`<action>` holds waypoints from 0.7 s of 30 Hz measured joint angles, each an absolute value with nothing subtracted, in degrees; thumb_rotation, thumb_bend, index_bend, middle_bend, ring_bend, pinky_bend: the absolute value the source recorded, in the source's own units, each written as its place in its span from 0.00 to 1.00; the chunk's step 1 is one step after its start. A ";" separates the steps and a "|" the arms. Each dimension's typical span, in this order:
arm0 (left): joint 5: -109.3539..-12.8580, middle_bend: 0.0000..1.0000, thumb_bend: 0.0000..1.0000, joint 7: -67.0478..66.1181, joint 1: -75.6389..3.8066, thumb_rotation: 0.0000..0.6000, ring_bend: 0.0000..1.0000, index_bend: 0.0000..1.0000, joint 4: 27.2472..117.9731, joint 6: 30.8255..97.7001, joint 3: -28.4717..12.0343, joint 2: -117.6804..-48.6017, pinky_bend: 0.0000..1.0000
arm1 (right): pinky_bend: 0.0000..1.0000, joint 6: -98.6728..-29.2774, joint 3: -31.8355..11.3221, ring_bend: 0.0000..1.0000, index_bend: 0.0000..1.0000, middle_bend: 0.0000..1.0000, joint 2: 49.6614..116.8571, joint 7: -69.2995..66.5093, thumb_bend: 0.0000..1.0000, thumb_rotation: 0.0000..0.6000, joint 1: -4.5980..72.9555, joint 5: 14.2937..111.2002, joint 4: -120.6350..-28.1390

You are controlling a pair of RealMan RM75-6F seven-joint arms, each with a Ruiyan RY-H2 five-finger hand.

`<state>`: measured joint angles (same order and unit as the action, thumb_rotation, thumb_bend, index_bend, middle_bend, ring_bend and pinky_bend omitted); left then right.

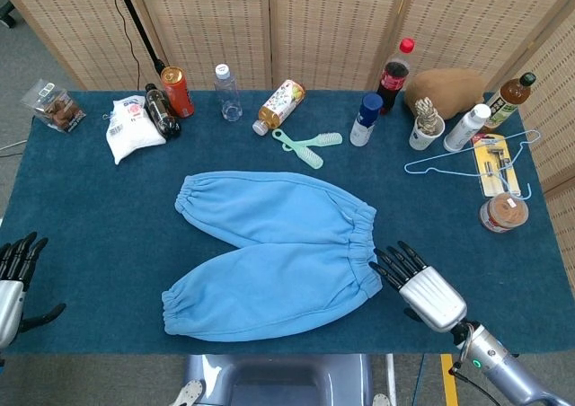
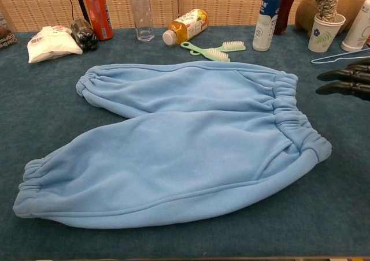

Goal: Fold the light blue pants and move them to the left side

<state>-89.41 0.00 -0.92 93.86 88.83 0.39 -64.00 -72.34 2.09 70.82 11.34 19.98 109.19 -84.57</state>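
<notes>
Mid-table: light blue pants [image 1: 274, 253] lie flat, legs left, waistband right | your right hand [image 1: 419, 283] just right of waistband, fingers spread, empty | left hand [image 1: 16, 276] at near-left edge, open, empty | soft fleece, likely light, floppy; take hold at the elastic waistband.

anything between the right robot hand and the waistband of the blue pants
Nothing. In the head view only bare blue tablecloth separates the right robot hand from the pants waistband.
</notes>
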 measured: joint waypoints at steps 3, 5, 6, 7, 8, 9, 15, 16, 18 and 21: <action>-89.28 0.00 0.00 0.67 -0.85 1.00 0.00 0.00 93.77 88.91 0.31 -63.77 0.00 | 0.06 -70.86 2.12 0.00 0.03 0.00 72.87 13.81 0.00 1.00 20.60 108.69 -83.72; -89.30 0.00 0.00 0.88 -0.83 1.00 0.00 0.00 93.74 88.96 0.29 -63.68 0.00 | 0.08 -70.29 2.25 0.00 0.04 0.00 73.79 13.99 0.00 1.00 20.98 108.42 -83.12; -89.32 0.00 0.00 0.94 -0.82 1.00 0.00 0.00 93.73 88.98 0.29 -63.66 0.00 | 0.10 -70.20 2.30 0.00 0.04 0.00 74.22 14.01 0.00 1.00 21.15 108.35 -82.75; -89.32 0.00 0.00 1.02 -0.81 1.00 0.00 0.00 93.71 88.98 0.29 -63.63 0.00 | 0.11 -70.20 2.32 0.00 0.04 0.01 74.53 14.04 0.00 1.00 21.25 108.34 -82.45; -89.30 0.00 0.00 1.06 -0.81 1.00 0.00 0.00 93.69 88.96 0.29 -63.62 0.00 | 0.13 -70.22 2.34 0.00 0.03 0.01 74.86 14.08 0.00 1.00 21.34 108.34 -82.15; -89.27 0.00 0.00 1.09 -0.82 1.00 0.00 0.00 93.67 88.93 0.28 -63.61 0.00 | 0.15 -70.27 2.38 0.00 0.04 0.02 75.32 14.11 0.00 1.00 21.44 108.33 -81.73; -88.64 0.00 0.00 1.57 -0.88 1.00 0.00 0.00 93.73 88.56 0.06 -63.47 0.00 | 0.23 -70.23 2.43 0.06 0.11 0.07 78.29 14.30 0.00 1.00 22.33 108.60 -79.63; -88.59 0.00 0.00 1.59 -0.90 1.00 0.00 0.00 93.73 88.48 0.04 -63.45 0.00 | 0.23 -70.22 2.43 0.06 0.12 0.07 78.92 14.33 0.00 1.00 22.52 108.64 -79.08; -88.52 0.00 0.00 1.57 -0.93 1.00 0.00 0.00 93.75 88.36 0.03 -63.45 0.00 | 0.23 -70.12 2.42 0.07 0.14 0.08 80.42 14.51 0.00 1.00 23.09 108.68 -77.78; -88.44 0.00 0.00 1.52 -0.98 1.00 0.00 0.00 93.80 88.22 0.01 -63.44 0.00 | 0.24 -69.68 2.31 0.09 0.17 0.10 82.04 14.93 0.00 1.00 23.99 108.44 -76.82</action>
